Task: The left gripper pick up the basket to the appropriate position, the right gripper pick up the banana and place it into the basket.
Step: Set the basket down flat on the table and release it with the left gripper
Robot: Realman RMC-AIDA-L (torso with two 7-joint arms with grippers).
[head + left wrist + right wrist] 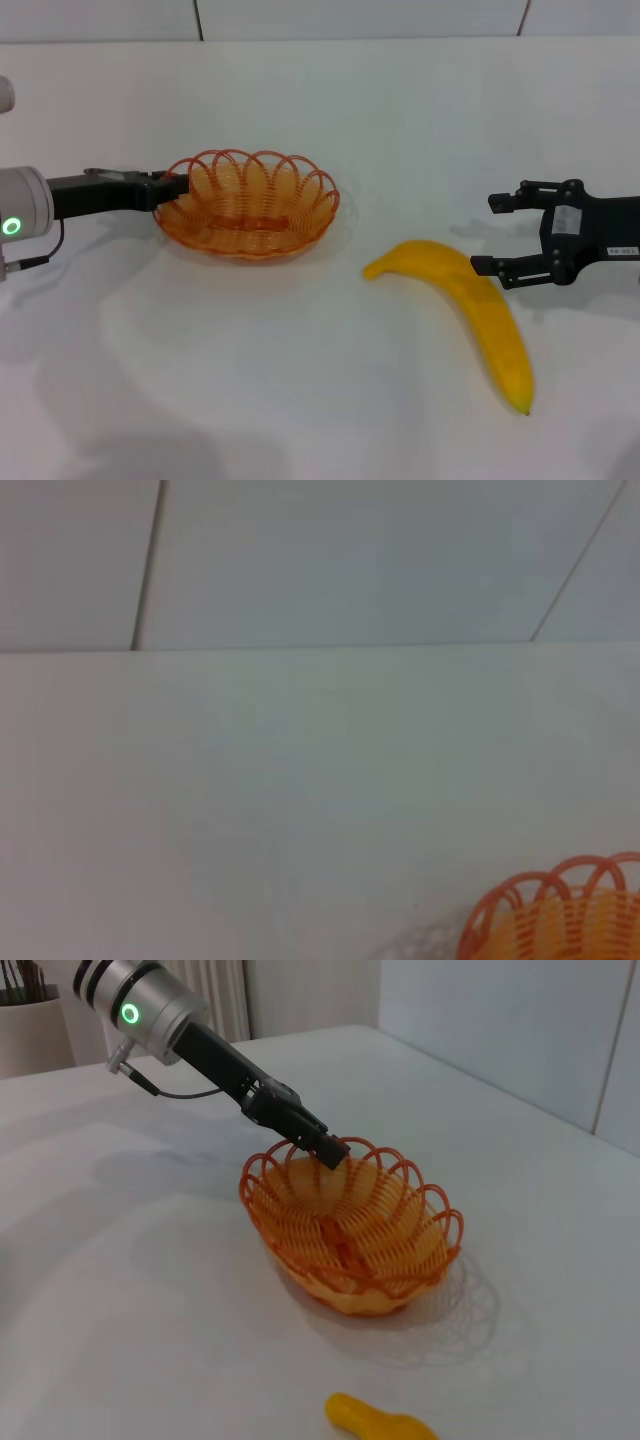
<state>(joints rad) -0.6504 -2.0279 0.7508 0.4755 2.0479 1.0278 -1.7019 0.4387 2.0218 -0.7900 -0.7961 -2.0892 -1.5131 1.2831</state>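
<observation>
So we've got the right gripper (493,233) spread wide with nothing in it, just beside the banana (470,310), whose long axis runs from near the basket (247,204) back toward us. Our left gripper (322,1147) sits closed on the basket's rim. Plain white bench (300,400), white wall panels behind.

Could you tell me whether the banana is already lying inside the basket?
No, the banana lies on the table beside the basket, which is empty.
</observation>
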